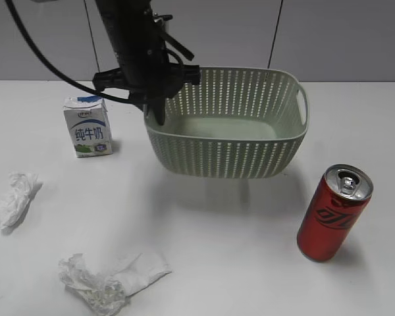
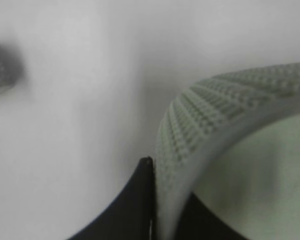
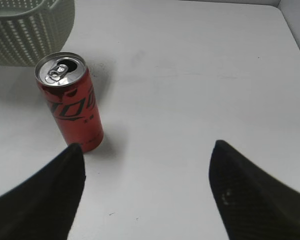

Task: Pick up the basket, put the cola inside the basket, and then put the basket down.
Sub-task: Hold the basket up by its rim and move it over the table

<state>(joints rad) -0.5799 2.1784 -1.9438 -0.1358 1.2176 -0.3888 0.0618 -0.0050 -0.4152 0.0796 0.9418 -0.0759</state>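
Note:
The pale green slotted basket [image 1: 230,155] hangs a little above the white table with a shadow beneath it, and it is empty. My left gripper [image 1: 157,108] is shut on the basket's left wall. In the left wrist view the black fingers [image 2: 167,182] pinch the basket wall [image 2: 210,110] from both sides. The red cola can [image 1: 332,214] stands upright at the front right, apart from the basket. In the right wrist view the cola [image 3: 72,107] stands beside the left finger of my open, empty right gripper [image 3: 147,150]. The basket's corner [image 3: 30,35] shows at the top left.
A white-and-blue milk carton [image 1: 89,128] stands left of the basket. Two crumpled white tissues lie at the left [image 1: 16,197] and front left [image 1: 108,276]. The table's right edge [image 3: 292,30] shows in the right wrist view.

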